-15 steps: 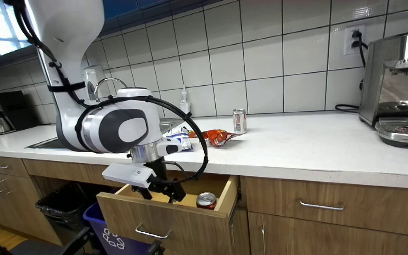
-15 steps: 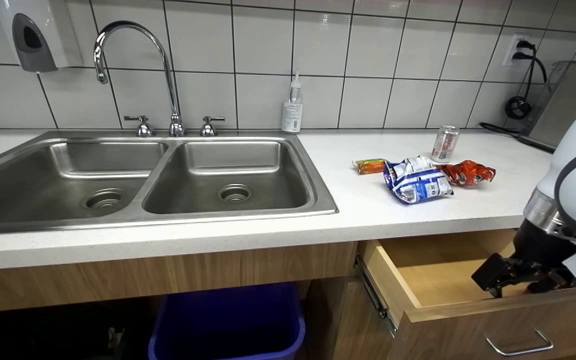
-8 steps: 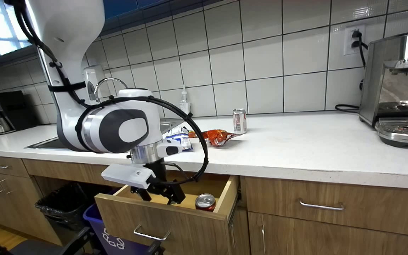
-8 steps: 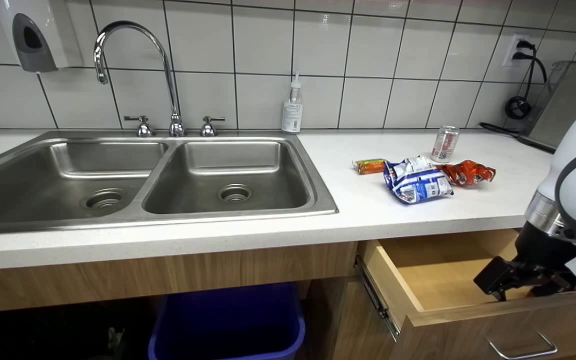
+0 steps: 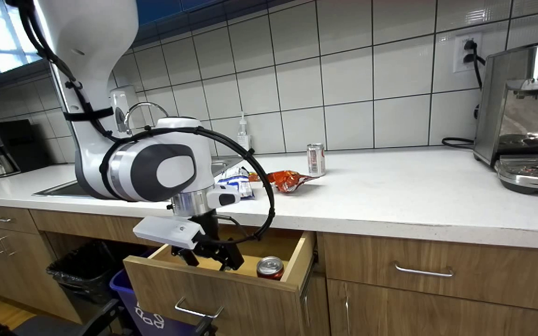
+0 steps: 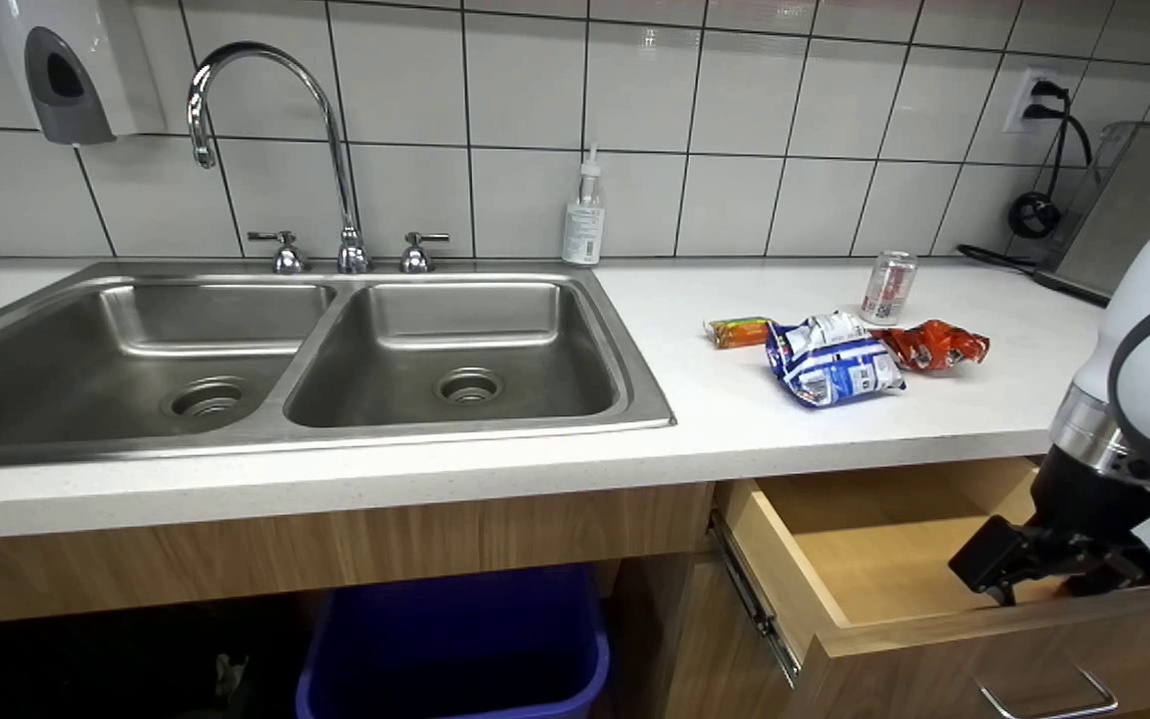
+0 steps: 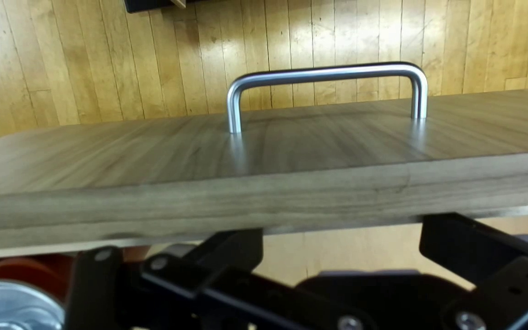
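Tool (image 7: 341, 243), fingers (image 7: 241, 250) spread and empty, is hanging inside an already pulled-out drawer (image 5: 245, 298), its soda can (image 5: 270, 268) standing ungripped.

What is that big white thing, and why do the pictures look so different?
It's a robot arm. Its black gripper works like a hand. Two cameras stand apart from it and watch the kitchen; another rides on the arm, seeing the open drawer up close. On the white counter are a blue-and-white bag, a red bag and a silvery can; a red can sits in the drawer. The gripper is open just behind the drawer's front, maybe touching it, and holds nothing.
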`<state>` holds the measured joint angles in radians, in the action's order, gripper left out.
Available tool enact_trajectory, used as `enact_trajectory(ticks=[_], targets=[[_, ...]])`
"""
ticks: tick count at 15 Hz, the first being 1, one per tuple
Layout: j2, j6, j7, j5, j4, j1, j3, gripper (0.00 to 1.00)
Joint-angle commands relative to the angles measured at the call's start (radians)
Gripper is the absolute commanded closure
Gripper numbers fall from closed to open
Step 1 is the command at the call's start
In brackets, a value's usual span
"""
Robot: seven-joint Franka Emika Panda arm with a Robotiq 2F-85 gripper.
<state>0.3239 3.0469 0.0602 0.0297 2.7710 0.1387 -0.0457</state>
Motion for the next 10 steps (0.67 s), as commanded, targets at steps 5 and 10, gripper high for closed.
enact_trajectory(ticks=[5, 10], targets=[[-0.071, -0.071, 0.033, 0.015, 0.014, 0.038, -0.023, 0.00], [-0.154, -0.131, 0.080, 0.070, 0.012, 0.077, -0.063, 0.00]])
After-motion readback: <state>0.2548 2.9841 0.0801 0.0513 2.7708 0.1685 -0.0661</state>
